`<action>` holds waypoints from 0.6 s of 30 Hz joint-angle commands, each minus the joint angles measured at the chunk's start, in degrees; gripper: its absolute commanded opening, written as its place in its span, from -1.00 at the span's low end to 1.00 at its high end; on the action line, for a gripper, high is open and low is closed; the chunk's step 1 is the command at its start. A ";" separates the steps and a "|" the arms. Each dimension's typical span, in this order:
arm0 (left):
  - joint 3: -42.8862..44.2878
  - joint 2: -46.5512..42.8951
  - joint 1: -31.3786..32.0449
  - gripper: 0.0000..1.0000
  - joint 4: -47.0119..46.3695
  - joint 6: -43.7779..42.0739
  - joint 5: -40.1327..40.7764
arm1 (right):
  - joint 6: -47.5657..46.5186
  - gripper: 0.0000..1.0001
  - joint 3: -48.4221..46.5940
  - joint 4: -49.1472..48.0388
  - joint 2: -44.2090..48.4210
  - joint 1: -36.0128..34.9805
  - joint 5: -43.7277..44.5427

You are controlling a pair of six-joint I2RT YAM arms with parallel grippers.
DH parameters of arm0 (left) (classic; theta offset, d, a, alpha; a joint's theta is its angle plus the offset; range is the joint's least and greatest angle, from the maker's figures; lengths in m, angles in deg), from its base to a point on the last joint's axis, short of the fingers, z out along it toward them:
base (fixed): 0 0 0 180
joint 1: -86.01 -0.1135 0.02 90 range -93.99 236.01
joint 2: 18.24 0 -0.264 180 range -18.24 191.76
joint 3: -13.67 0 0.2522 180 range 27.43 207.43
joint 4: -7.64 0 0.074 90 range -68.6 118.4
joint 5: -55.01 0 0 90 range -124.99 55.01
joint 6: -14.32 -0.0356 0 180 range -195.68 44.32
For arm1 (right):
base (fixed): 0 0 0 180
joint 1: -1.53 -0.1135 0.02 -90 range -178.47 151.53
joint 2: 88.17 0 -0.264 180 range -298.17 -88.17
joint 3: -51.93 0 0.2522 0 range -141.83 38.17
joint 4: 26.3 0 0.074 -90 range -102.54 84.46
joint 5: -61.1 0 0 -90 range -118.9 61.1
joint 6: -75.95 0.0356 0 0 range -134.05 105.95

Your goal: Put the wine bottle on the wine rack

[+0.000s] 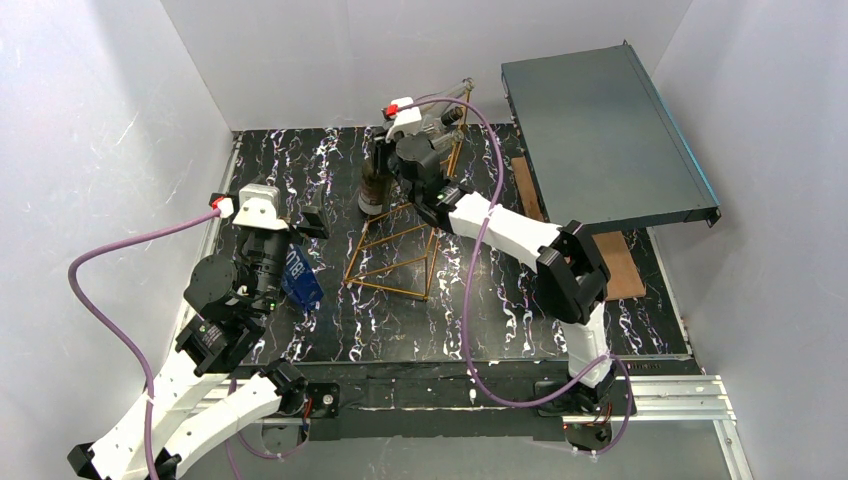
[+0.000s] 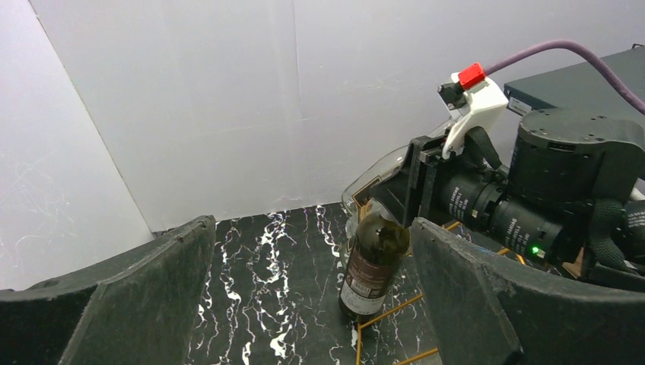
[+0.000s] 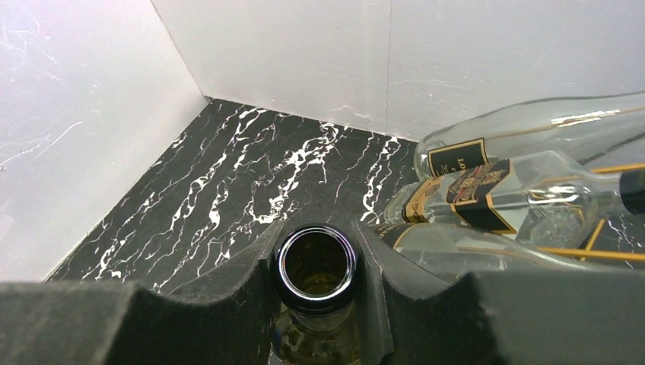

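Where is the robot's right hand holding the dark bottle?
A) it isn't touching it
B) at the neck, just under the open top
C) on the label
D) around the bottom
B: in the right wrist view the right gripper is shut on the neck of the dark bottle, whose open mouth pokes up between its fingers.

Robot lab booth: white panel walls [image 1: 120, 120], marble-print tabletop [image 1: 400, 330], aluminium rail [image 1: 670, 395].

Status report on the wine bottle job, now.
Left gripper open, empty. Right gripper shut on neck of dark brown glass wine bottle, upright beside copper-gold wire wine rack, not yet on it. Clear glass bottles occupy rack's far end.
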 commanded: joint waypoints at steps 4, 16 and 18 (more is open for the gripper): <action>-0.23 -0.37 0.12 0.99 -1.83 -0.04 0.59 | -0.20 -0.92 6.24 -4.54 7.75 -0.67 5.10; -0.15 -0.25 0.15 0.99 -1.72 0.32 0.34 | -1.52 -0.31 14.36 -2.48 12.89 -0.51 7.54; -0.20 -0.18 0.14 0.99 -1.70 0.36 0.34 | -1.04 -0.33 15.67 -2.82 13.44 -0.33 7.38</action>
